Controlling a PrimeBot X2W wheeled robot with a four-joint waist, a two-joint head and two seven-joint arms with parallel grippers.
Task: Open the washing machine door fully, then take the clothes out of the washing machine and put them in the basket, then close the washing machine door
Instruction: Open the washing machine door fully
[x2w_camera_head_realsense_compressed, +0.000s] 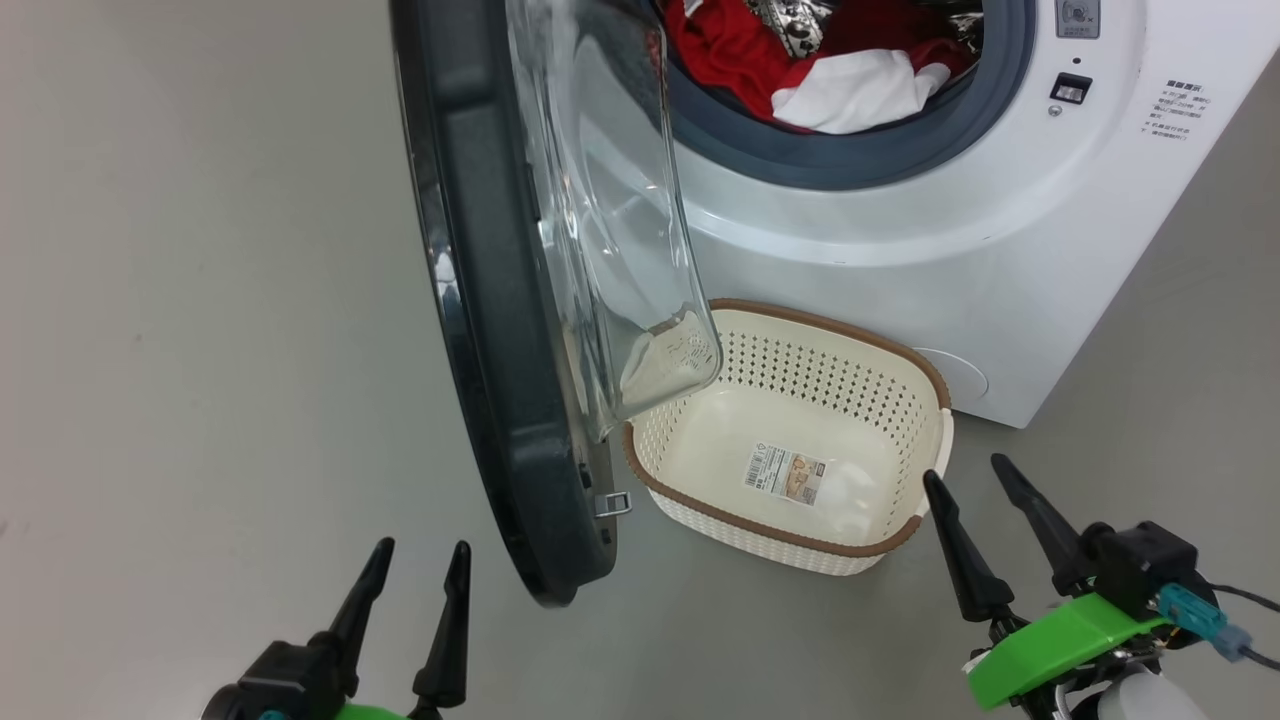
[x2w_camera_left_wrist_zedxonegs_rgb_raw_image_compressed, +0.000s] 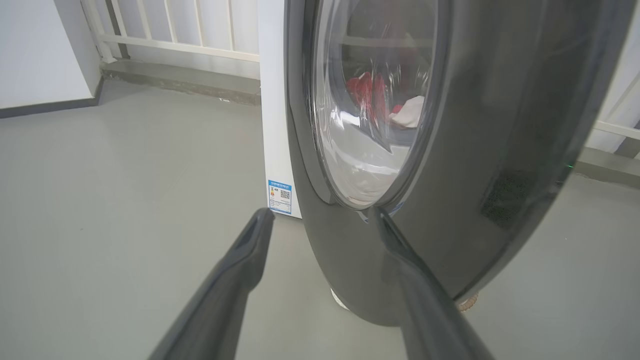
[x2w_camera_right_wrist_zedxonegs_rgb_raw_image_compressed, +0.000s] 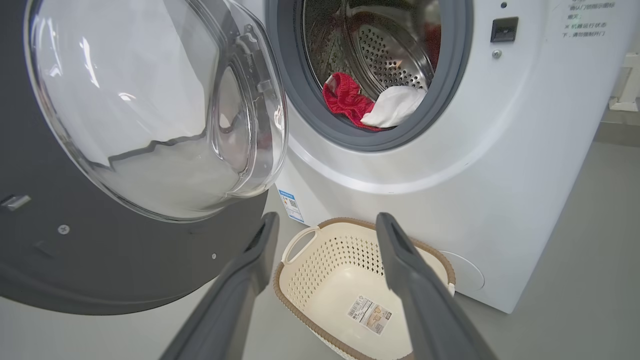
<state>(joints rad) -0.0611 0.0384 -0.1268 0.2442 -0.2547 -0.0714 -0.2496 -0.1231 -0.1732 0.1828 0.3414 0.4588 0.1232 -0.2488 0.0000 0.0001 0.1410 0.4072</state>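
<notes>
Grey floor (x2w_camera_head_realsense_compressed: 200, 300) — left gripper (x2w_camera_head_realsense_compressed: 423, 545), right gripper (x2w_camera_head_realsense_compressed: 963, 467) wide, empty

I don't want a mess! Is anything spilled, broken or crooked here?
Nothing stands out. The red and white clothes lie inside the white washing machine, its round black-rimmed glass door looks whole, and the cream perforated basket stands upright, empty.

One washer (x2w_camera_head_realsense_compressed: 900, 220), one door (x2w_camera_head_realsense_compressed: 490, 350), one basket (x2w_camera_head_realsense_compressed: 820, 375)
</notes>
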